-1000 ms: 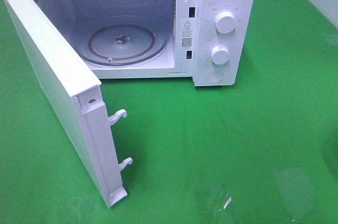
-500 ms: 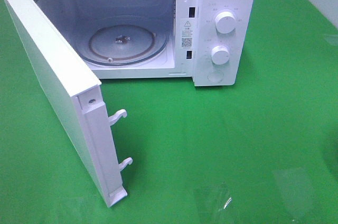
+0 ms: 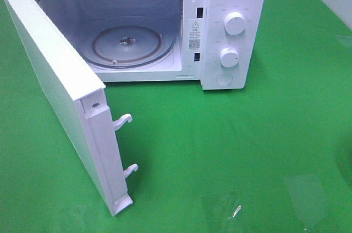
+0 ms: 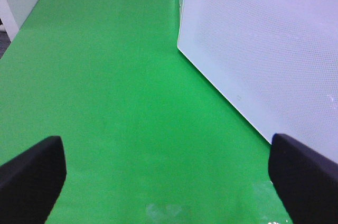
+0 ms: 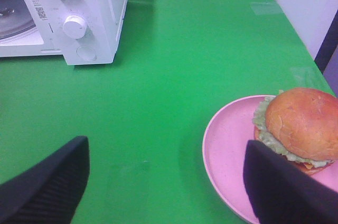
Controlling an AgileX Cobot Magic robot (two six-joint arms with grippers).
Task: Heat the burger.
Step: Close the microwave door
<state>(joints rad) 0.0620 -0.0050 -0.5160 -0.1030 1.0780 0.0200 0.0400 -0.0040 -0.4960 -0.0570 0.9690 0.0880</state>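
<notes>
The burger (image 5: 303, 123), with a golden-brown bun over green lettuce, sits on a round pink plate (image 5: 227, 145) on the green table in the right wrist view. My right gripper (image 5: 163, 182) hovers open over the plate's near side, one finger (image 5: 285, 187) above the plate just beside the burger, holding nothing. My left gripper (image 4: 166, 182) is open wide over bare green table beside the outer face of the microwave door (image 4: 264, 49). Neither gripper, nor the burger, shows in the exterior high view.
The white microwave (image 3: 231, 29) stands at the back with its door (image 3: 55, 90) swung wide toward the front left. Its glass turntable (image 3: 129, 43) holds nothing. Two knobs (image 3: 235, 24) are on the right panel. A white wall (image 5: 301, 2) borders the table's right side.
The microwave and its door have not moved. Only a faint shadow at the table's right edge has shifted slightly.
</notes>
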